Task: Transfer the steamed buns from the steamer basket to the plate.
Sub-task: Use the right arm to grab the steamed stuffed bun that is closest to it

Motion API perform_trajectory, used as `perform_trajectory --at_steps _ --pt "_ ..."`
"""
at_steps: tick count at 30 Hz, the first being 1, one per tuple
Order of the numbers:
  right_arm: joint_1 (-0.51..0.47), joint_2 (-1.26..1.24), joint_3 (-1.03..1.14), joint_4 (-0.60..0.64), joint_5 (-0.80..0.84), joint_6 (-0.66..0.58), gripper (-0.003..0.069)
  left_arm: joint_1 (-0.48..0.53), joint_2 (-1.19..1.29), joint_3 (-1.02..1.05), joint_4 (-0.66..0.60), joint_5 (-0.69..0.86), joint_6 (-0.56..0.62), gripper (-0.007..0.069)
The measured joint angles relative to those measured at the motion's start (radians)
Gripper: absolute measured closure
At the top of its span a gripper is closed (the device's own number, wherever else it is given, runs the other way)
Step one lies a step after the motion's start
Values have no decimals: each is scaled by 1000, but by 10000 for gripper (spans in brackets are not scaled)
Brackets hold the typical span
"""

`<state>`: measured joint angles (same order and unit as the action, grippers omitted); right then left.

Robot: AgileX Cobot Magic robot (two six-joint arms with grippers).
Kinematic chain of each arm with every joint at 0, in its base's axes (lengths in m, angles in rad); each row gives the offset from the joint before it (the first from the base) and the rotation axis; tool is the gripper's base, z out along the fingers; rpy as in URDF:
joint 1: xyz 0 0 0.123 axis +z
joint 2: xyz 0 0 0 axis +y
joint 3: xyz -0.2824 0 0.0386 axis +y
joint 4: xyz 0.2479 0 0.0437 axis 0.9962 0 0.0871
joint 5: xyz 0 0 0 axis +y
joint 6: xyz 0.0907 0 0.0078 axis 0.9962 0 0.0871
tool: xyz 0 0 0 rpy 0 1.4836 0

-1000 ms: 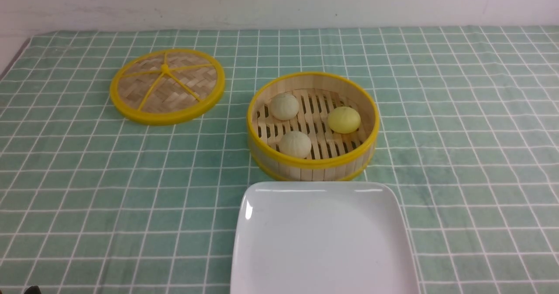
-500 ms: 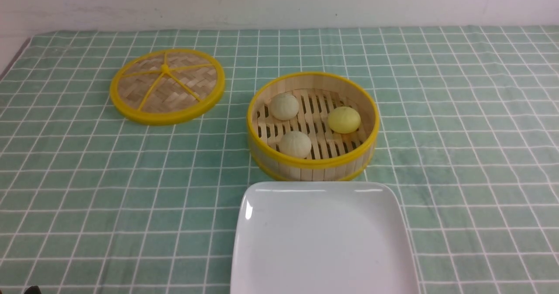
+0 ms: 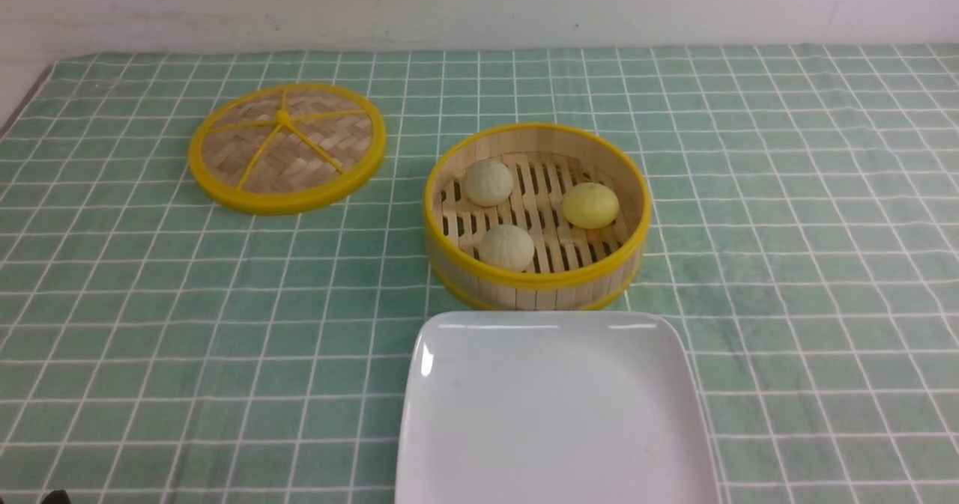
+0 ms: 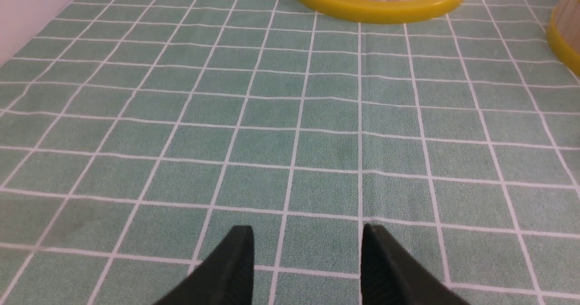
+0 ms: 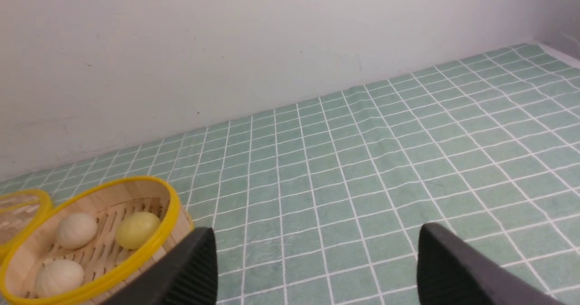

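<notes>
Nothing has budged: steamed buns sit in the steamer basket, plate just beside (a short carry, presumably); left gripper and right gripper hang spread, empty.

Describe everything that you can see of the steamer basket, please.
The steamer basket is round and open. Its wall is of pale upright bamboo strips with yellow rims at top and bottom; its floor is of slats with gaps. It stands upright on the green checked tablecloth, just beyond the white plate; whether they touch cannot be told. Its lid lies apart, to the left. Inside, apart from one another, sit the far pale bun, the near pale bun and the yellow bun.
</notes>
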<state>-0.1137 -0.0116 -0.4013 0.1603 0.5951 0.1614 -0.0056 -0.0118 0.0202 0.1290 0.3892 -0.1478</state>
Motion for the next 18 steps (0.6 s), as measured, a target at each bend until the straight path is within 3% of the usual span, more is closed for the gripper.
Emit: perform_trajectory --at_steps 18 --pt "0 0 0 8 -94 0 92 0 0 0 0 0 0 277"
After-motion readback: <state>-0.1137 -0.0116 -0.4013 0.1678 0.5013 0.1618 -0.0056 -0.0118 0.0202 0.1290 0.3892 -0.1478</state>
